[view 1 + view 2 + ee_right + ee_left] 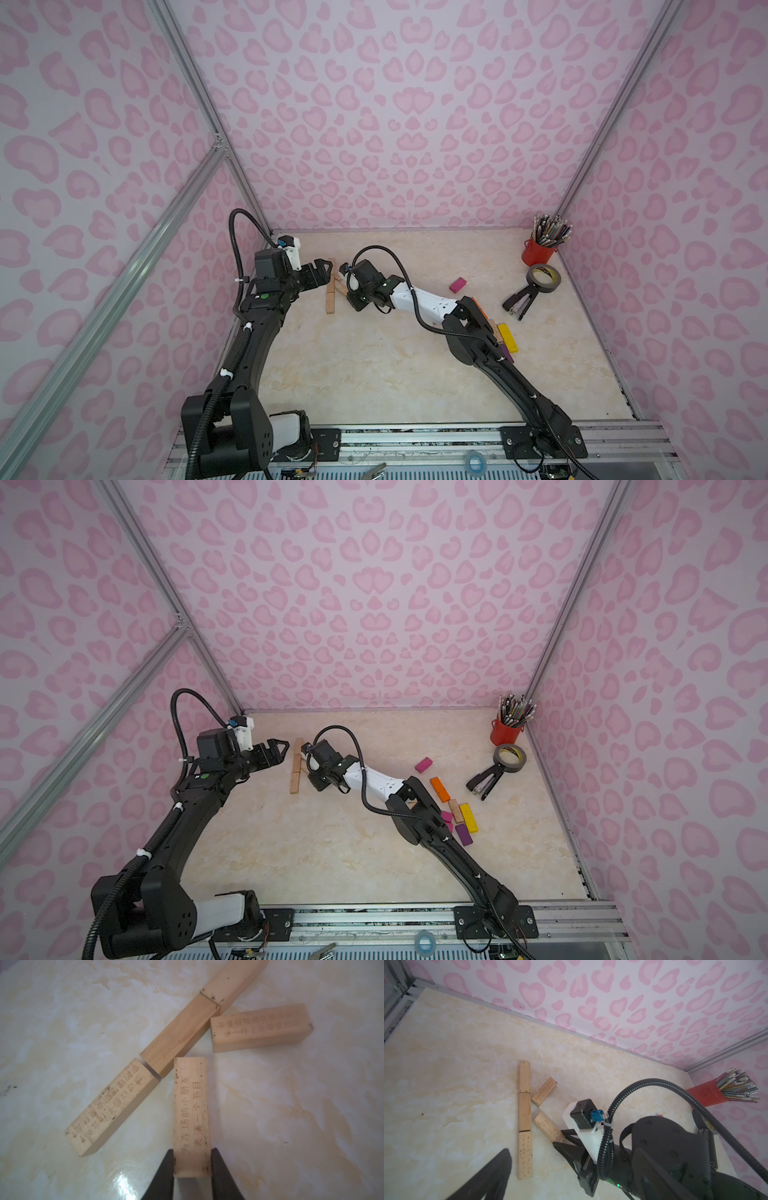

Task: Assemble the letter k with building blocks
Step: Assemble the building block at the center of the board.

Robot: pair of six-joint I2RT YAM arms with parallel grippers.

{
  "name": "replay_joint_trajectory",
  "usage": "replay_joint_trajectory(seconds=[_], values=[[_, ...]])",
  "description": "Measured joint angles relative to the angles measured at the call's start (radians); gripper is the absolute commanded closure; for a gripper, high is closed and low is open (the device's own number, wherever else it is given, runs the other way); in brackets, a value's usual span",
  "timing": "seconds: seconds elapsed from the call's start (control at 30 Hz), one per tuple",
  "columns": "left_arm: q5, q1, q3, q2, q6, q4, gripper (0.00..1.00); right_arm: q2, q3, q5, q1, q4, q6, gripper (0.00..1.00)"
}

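Right gripper (192, 1150) clamped on one end of a plain engraved wooden block (191, 1105), angled just beside the straight three-bar light-wood stem (524, 1113) (second slanted engraved block (544, 1092) alongside). Left gripper (284, 750) spread wide, empty, near the stem.

Two black arms (266, 345) with white covers (434, 301) and ribbed cables (237, 253).
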Motion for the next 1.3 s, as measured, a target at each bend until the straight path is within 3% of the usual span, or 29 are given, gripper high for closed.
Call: replay_joint_trajectory(seconds=[0.8,1.3], values=[[0.008,0.003,0.000,0.009,0.001,0.000,0.06,0.020,0.039,-0.002,0.000,-0.015,0.015,0.69],[0.008,0.006,0.000,0.011,0.001,0.000,0.06,0.027,0.051,-0.015,-0.001,-0.016,0.023,0.63]])
